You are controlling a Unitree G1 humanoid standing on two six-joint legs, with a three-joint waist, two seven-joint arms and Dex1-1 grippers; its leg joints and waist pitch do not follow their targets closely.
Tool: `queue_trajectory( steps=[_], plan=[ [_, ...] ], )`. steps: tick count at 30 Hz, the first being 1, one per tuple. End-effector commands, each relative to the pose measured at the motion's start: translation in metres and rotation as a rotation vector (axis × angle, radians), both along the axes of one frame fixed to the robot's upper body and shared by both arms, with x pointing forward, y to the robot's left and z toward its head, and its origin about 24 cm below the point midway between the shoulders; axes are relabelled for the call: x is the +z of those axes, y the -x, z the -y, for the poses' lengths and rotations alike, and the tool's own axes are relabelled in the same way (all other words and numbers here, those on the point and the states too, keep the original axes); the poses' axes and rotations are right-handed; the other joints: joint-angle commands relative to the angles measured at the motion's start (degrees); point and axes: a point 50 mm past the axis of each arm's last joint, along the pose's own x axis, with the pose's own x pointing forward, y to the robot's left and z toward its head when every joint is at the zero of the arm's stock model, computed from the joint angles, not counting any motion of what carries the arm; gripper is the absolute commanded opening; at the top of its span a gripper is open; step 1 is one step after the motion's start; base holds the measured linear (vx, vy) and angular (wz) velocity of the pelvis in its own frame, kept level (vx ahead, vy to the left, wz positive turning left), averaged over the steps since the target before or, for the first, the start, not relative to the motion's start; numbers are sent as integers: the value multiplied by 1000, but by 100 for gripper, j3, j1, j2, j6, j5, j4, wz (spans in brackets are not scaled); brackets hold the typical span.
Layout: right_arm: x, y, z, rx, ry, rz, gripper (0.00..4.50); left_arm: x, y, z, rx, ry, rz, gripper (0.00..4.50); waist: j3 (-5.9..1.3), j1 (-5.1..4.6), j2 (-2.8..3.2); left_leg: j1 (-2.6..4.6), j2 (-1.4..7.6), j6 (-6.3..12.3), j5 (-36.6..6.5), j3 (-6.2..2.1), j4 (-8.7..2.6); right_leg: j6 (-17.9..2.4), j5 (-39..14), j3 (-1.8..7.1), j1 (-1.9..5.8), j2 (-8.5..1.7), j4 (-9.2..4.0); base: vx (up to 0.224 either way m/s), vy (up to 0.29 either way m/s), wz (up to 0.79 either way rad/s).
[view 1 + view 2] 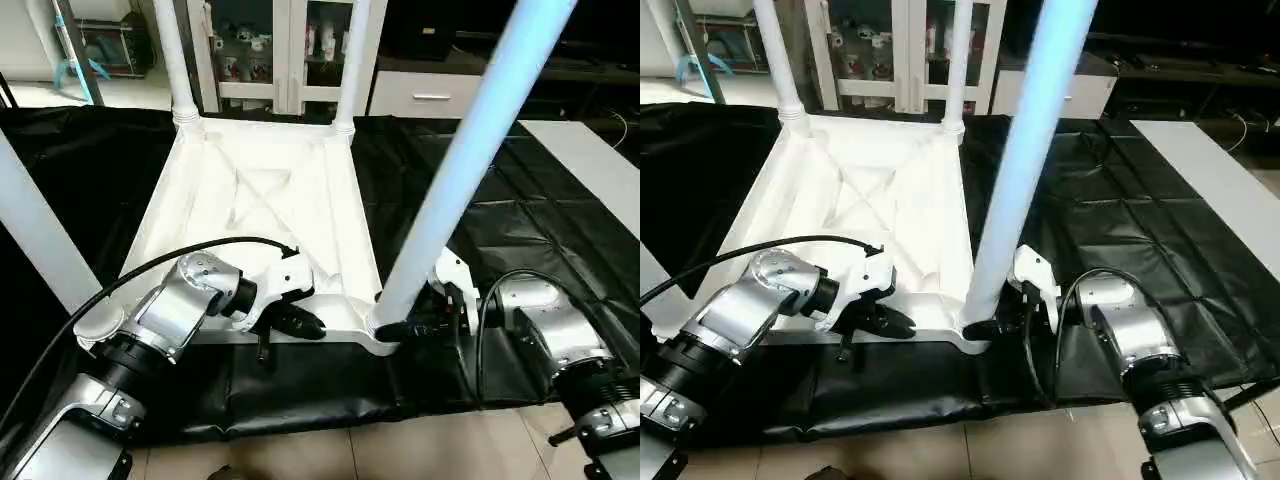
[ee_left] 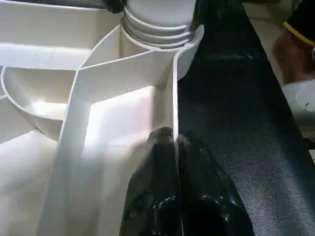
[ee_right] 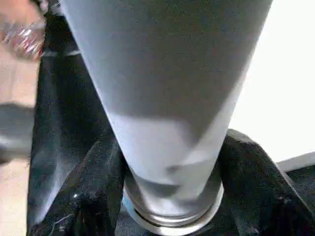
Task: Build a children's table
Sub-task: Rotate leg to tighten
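The children's table lies upside down on the black cloth, its X-ribbed white top [image 1: 260,200] facing up. Two legs [image 1: 172,60] [image 1: 352,60] stand in the far corners. A third leg [image 1: 35,235] rises at the near left. The near-right leg [image 1: 470,150] stands in its corner socket, leaning slightly to the right. My left gripper [image 1: 300,322] is shut on the top's near rim [image 2: 173,98], one finger on each side of the thin wall. My right gripper [image 1: 410,328] grips the near-right leg [image 3: 167,98] just above its threaded base, with fingers [image 3: 98,187] pressed against both sides.
The black cloth [image 1: 520,230] covers the work table and hangs over its near edge above a tiled floor [image 1: 330,450]. A white surface [image 1: 590,160] lies at the far right. Cabinets [image 1: 290,50] stand behind the work table.
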Motion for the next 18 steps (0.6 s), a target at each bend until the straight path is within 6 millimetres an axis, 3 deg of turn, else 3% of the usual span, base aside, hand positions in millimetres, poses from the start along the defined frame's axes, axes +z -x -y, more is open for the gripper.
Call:
queue_trajectory(
  steps=[1, 3, 5, 9, 11, 13, 14, 15, 16, 18],
  plan=[
    [-6, -5, 3, -95, 38, -1, 238, -10, 6, 11, -27, -11, -35, 0, -312, -69, 57, 87, 7, -71, -2195, -28, -470, -1197, -2055, 94, 193, -151, -463, 0, 0, 0],
    [-8, -9, 3, -159, 34, -4, 238, -10, 4, 12, -1, 1, -27, 0, -288, -128, 51, 106, 3, -109, -2469, -53, -476, -1032, -2545, 81, 163, -156, -521, 0, 0, 0],
    [-11, -14, 3, -247, 26, 0, 238, -9, 0, 14, 48, 20, -15, 0, -282, -176, 8, 123, -4, -132, -2642, -84, -475, -822, -3076, 56, 142, -170, -587, 0, 0, 0],
    [-19, -25, -7, -467, 13, -3, 237, -7, -14, 24, 221, 58, 45, 0, -271, -289, 15, 110, -36, -208, -2684, -135, -467, -647, -3488, 8, 116, -171, -634, 0, 0, 0],
    [-24, -31, -17, -587, 33, 14, 235, -6, -25, 31, 359, 68, 77, 0, -280, -349, 12, 60, -43, -228, -2670, -179, -492, -547, -3541, -43, 170, -177, -654, 0, 0, 0],
    [-25, -35, -22, -665, 38, 25, 226, -5, -31, 35, 440, 74, 105, 0, -277, -430, 16, 70, -56, -223, -2828, -215, -495, -511, -3566, -117, 163, -171, -718, -27, 20, -9],
    [-27, -41, -31, -796, 47, 38, 221, -2, -41, 42, 556, 85, 164, 0, -283, -438, 34, 81, -53, -207, -2875, -221, -494, -516, -3554, -125, 160, -181, -730, 0, 0, 0],
    [-28, -41, -31, -798, 47, 38, 216, -2, -42, 42, 558, 85, 165, 0, -291, -471, 64, 75, -41, -182, -2870, -228, -505, -582, -3353, -147, 170, -187, -739, 0, 0, 0],
    [-28, -44, -36, -860, 45, 43, 214, 1, -46, 45, 610, 97, 197, 0, -316, -463, 66, 54, -36, -181, -2826, -245, -520, -623, -3110, -165, 204, -187, -724, 0, 0, 0],
    [-28, -47, -46, -936, 29, 45, 210, 5, -52, 51, 673, 116, 250, 0, -297, -480, 55, 67, -45, -163, -2906, -229, -521, -670, -2970, -167, 169, -175, -743, 0, 0, 0]
  ],
)
